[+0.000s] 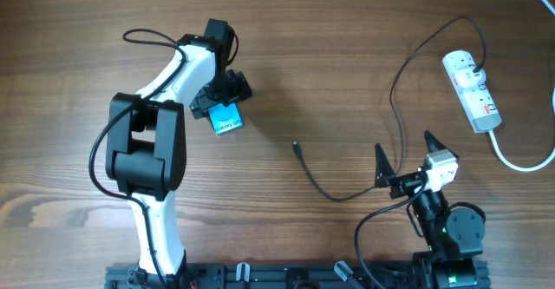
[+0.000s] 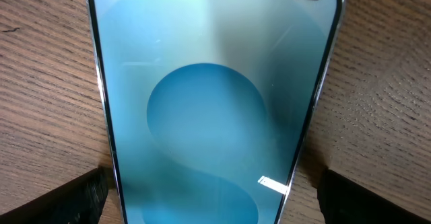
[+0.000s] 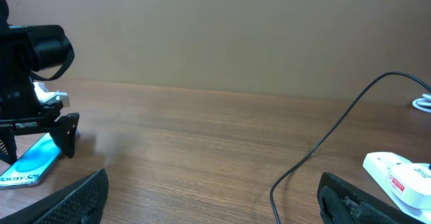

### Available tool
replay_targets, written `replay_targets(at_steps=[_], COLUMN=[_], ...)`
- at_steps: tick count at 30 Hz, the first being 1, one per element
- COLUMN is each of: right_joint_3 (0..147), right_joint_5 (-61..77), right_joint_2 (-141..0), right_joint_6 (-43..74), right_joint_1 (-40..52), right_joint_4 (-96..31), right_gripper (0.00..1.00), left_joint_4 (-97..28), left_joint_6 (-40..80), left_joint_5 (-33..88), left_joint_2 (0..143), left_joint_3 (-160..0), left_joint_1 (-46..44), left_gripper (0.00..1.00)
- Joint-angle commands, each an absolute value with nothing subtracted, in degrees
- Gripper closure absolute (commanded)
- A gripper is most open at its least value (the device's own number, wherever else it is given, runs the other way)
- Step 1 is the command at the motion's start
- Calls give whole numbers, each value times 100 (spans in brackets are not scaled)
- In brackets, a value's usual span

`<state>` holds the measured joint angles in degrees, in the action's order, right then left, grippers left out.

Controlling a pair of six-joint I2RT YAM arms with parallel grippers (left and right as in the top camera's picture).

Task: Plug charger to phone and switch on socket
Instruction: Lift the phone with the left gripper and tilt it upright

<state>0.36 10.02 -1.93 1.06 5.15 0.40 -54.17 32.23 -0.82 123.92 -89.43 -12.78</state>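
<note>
The phone (image 1: 227, 121), teal-blue screen up, lies flat on the table at the left. My left gripper (image 1: 221, 98) hovers over its far end, open. In the left wrist view the phone (image 2: 215, 103) fills the frame, and the gripper (image 2: 215, 200) has one black finger (image 2: 74, 200) on each side of it, with wood showing between. The charger (image 1: 395, 107) runs from the socket (image 1: 473, 89) in a loop to its free connector (image 1: 297, 147) mid-table. My right gripper (image 1: 405, 147) stands open over the cable (image 3: 323, 143), holding nothing.
A thick white cord (image 1: 520, 163) leaves the socket toward the right edge. The socket (image 3: 397, 173) shows at the right of the right wrist view, the phone (image 3: 30, 163) and left arm at its left. Bare wood lies between phone and connector.
</note>
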Motion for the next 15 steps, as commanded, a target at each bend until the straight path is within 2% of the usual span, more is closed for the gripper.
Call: replay_targets(at_steps=[1,12,15], right_joint_3=[30,30,30], right_joint_5=[906,908,908], right_joint_2=[-178,-178,-178], right_joint_6=[156,154,154], right_joint_1=[484,484,484], right_joint_4=[58,58,58], right_gripper=[1,0,0], left_joint_4=[-5496,-5472,-5568], left_joint_6=[2926,2724,2724], left_joint_5=[27,-12,-12], left_joint_2=[12626,12628,12628], left_joint_3=[-8908,-8892,-8882], left_joint_1=[-1302,-1299,-1299], left_gripper=[1,0,4])
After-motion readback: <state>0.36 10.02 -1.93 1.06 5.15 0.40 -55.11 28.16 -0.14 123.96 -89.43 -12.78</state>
